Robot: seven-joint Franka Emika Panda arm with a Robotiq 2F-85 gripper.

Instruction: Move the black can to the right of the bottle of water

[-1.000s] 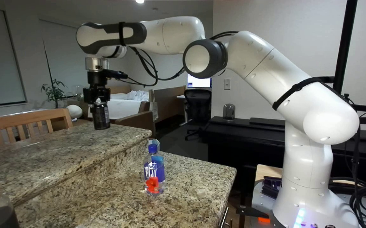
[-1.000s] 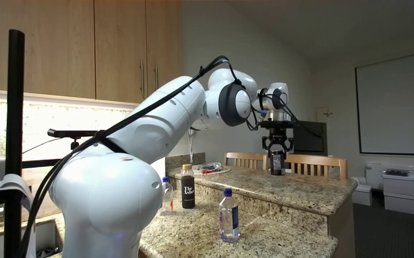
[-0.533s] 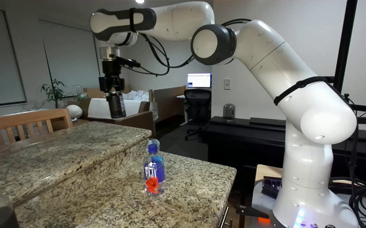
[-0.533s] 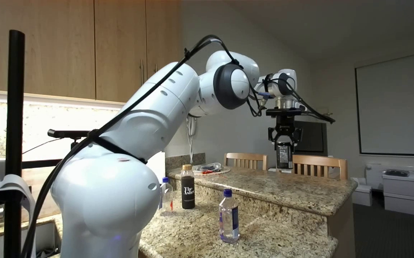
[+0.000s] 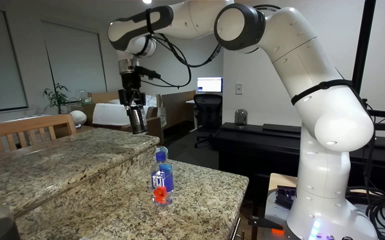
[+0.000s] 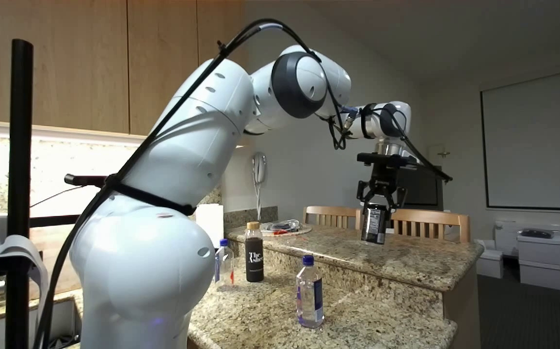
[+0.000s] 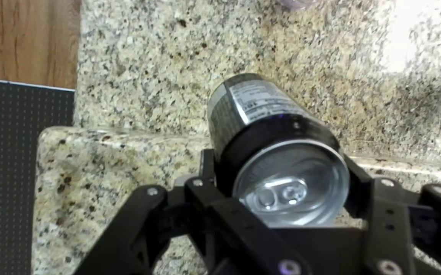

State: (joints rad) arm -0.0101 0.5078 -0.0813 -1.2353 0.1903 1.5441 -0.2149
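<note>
The black can [image 5: 137, 119] hangs in the air in both exterior views, leaning, with its base swung out to one side. My gripper [image 6: 379, 203] is shut on its upper end; in the wrist view a finger [image 7: 207, 164] presses each flank and the silver lid faces the camera. Lower down stands the bottle of water [image 5: 162, 181], clear with a blue cap, upright on the lower counter; the same bottle [image 6: 310, 293] is in the foreground of an exterior view. Only a sliver of a clear, purplish base shows at the wrist view's top edge.
A raised granite ledge [image 6: 347, 247] runs behind the lower granite counter [image 6: 270, 315]. A dark bottle with a wooden cap [image 6: 254, 254] and another clear bottle with a blue cap [image 6: 225, 266] stand farther along. Wooden chairs [image 6: 427, 223] back onto the ledge.
The arm has drawn back toward its base, carrying the can closer to the bottle of water. The can rose, then sank somewhat, and now leans more. The bottles have not moved.
</note>
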